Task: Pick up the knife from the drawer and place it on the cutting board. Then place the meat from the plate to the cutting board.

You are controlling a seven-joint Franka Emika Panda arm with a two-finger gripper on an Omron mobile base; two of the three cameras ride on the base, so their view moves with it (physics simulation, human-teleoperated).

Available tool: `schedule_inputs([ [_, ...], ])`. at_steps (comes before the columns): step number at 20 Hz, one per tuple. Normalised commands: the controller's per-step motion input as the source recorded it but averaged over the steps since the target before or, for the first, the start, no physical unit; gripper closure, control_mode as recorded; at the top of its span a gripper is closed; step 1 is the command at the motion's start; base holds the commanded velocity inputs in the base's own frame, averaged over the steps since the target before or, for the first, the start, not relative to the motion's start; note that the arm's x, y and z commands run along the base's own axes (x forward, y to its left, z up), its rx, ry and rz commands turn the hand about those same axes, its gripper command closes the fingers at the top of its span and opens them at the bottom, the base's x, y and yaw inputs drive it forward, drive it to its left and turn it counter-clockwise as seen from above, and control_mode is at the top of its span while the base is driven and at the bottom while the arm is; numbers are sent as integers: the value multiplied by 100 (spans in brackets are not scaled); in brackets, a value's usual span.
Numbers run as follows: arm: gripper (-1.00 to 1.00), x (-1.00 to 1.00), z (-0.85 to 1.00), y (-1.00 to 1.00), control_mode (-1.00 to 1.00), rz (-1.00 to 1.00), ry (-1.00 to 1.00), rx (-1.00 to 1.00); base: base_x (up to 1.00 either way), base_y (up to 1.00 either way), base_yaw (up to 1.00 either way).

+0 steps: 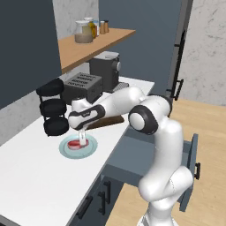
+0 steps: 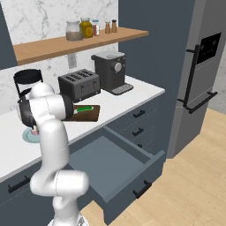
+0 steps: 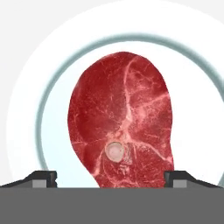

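Note:
The red meat (image 3: 120, 122) lies on the round light blue-green plate (image 3: 26, 113) on the white counter. My gripper (image 3: 111, 177) hovers directly over it, open, with one fingertip (image 3: 43, 177) on each side of the steak's near end. From the left base view the gripper (image 1: 82, 137) hangs just above the meat (image 1: 76, 144) and plate (image 1: 70, 152). The green-handled knife (image 2: 86, 108) rests on the dark brown cutting board (image 2: 88, 115), in front of the toaster. The drawer (image 2: 110, 165) stands pulled out and holds nothing.
A toaster (image 1: 83, 86) and a coffee machine (image 1: 106, 68) stand behind the board. A black stacked rack (image 1: 53, 110) is just left of the plate. Jars (image 1: 84, 32) sit on the wooden shelf above. The open drawer's front (image 1: 190, 170) juts out beside the base.

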Motion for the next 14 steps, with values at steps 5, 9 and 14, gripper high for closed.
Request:
schedule_inputs([
  [5,-100,3,-3,0,-100,0,-2,0,0,0,0],
  [9,-100,0,-3,0,-100,0,-6,0,0,0,0],
  [14,-100,0,-2,0,-100,0,-3,0,0,0,0],
])
